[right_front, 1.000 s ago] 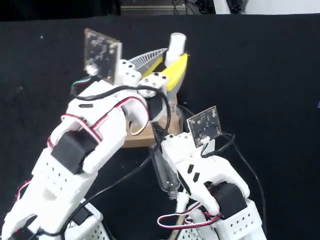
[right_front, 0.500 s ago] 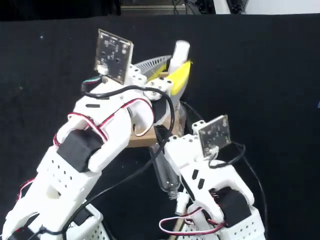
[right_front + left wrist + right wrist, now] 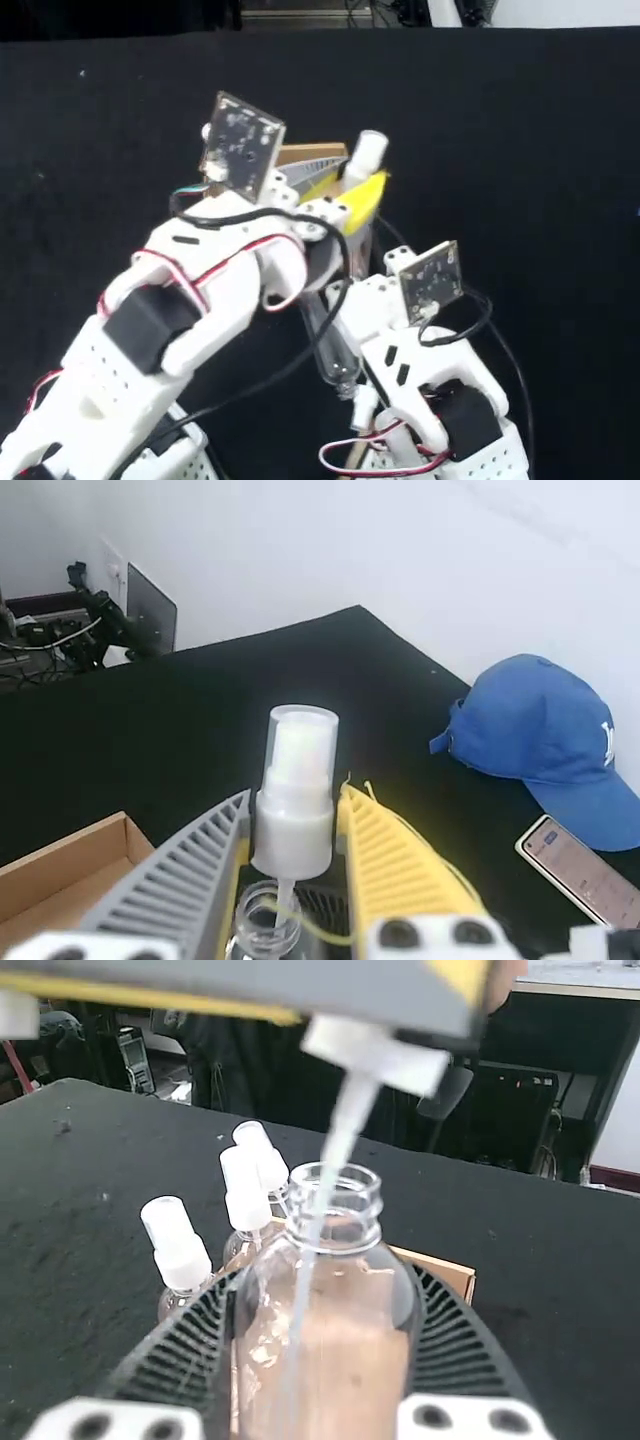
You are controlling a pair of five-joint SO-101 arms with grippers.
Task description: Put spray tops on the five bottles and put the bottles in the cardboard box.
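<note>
My left gripper [image 3: 295,798] is shut on a white spray top [image 3: 297,780], pinched between its grey and yellow fingers [image 3: 362,195]. The top [image 3: 369,148] hangs just above the open neck of a clear bottle [image 3: 325,1330], and its thin tube runs down inside the neck. My right gripper [image 3: 320,1345] is shut on that bottle [image 3: 334,345], its black ribbed fingers on either side of the body. Behind it stand three capped bottles [image 3: 245,1195] beside the cardboard box [image 3: 442,1265]; the box [image 3: 310,156] is mostly hidden by the left arm.
A black cloth covers the table [image 3: 520,150]. A blue cap [image 3: 545,745] and a phone [image 3: 580,865] lie off to one side in the left wrist view. White arm parts sit at the near edge by the arm bases.
My left arm has brought the spray top down and nearer, over the held bottle's neck. The right arm shifted slightly with the bottle.
</note>
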